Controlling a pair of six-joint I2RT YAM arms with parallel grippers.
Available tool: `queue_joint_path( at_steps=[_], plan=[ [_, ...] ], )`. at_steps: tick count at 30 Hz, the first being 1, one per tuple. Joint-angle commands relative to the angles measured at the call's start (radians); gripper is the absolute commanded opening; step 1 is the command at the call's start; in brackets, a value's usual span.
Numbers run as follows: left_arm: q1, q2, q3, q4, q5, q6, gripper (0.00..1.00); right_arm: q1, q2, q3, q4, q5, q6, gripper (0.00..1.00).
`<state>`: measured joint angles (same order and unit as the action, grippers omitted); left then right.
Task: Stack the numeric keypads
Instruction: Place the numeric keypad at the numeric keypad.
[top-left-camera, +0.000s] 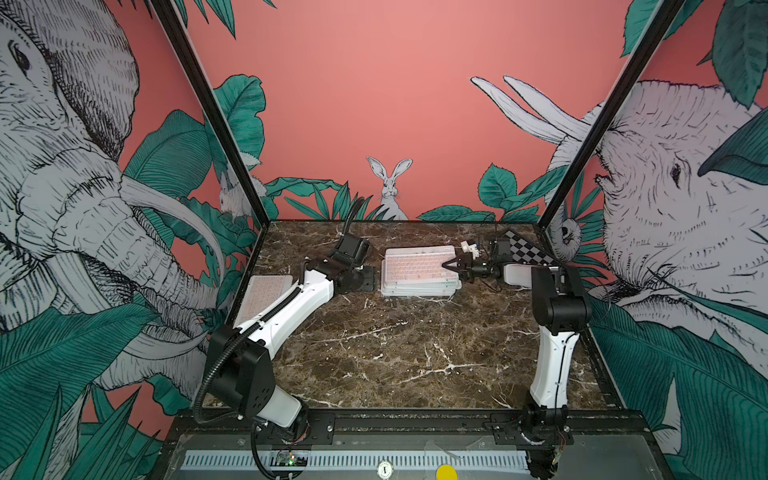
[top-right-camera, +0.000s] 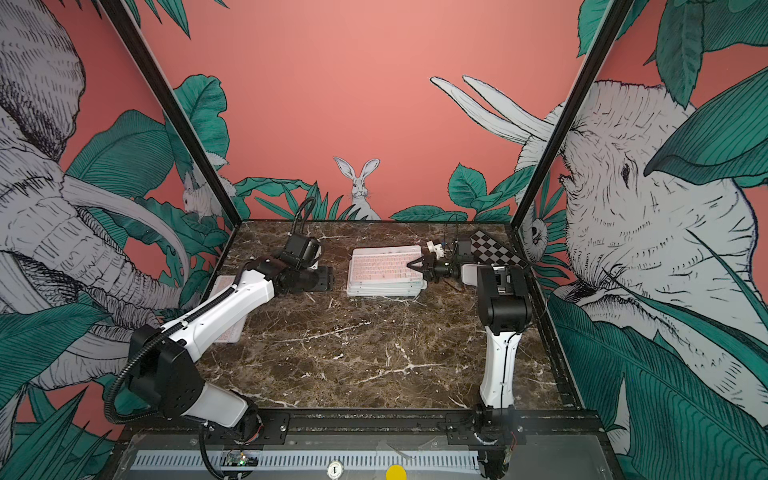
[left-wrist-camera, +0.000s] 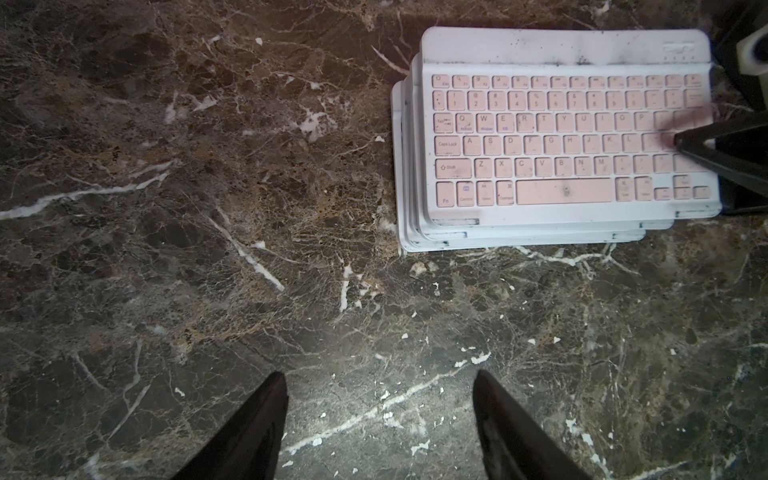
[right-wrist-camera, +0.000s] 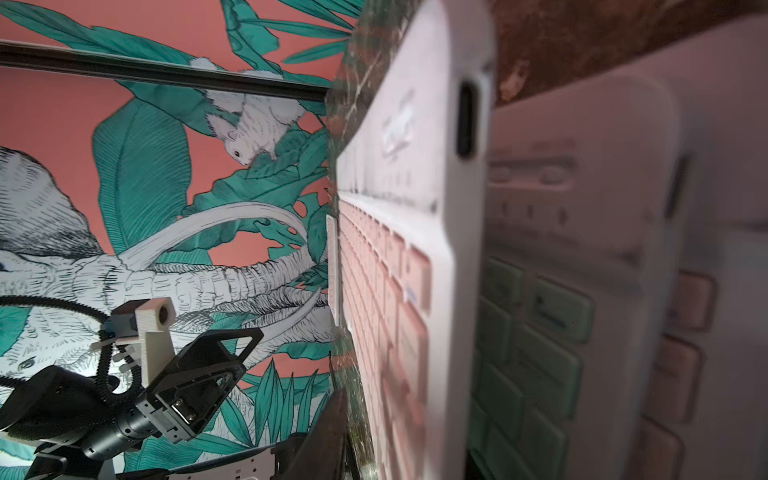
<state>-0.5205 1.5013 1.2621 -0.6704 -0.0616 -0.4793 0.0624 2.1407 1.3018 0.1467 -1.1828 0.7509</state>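
A stack of several white-framed numeric keypads lies toward the back of the marble table; the top one has pink keys. My right gripper stands open at the stack's right end, with the top keypad's edge between its jaws. One finger hangs just off the pink keys, and the other is hidden behind the keypad. A keypad with green keys lies under the top one. Another pink keypad lies at the table's left edge, partly under my left arm. My left gripper is open and empty over bare marble, left of the stack.
A black-and-white checkered board leans at the back right corner behind my right arm. Printed walls with black frame posts close in the table on three sides. My left arm crosses the table's left part.
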Motion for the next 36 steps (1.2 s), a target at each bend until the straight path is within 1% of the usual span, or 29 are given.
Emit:
queue_joint_path(
  at_steps=[1,8,13,22,36],
  plan=[
    [0.002,-0.042,-0.021,0.006,0.008,-0.011,0.73,-0.005,-0.038,0.045,-0.123,0.036,-0.121,0.32],
    [0.002,-0.044,-0.026,0.016,0.016,-0.015,0.73,-0.007,-0.041,0.055,-0.157,0.058,-0.138,0.34],
    [0.001,-0.05,-0.03,0.019,0.018,-0.014,0.73,-0.007,-0.066,0.086,-0.301,0.124,-0.236,0.35],
    [0.002,-0.049,-0.039,0.034,0.027,-0.012,0.73,-0.007,-0.087,0.14,-0.45,0.201,-0.322,0.37],
    [0.001,-0.056,-0.063,0.046,0.022,-0.011,0.73,-0.008,-0.085,0.168,-0.507,0.265,-0.348,0.4]
  ],
)
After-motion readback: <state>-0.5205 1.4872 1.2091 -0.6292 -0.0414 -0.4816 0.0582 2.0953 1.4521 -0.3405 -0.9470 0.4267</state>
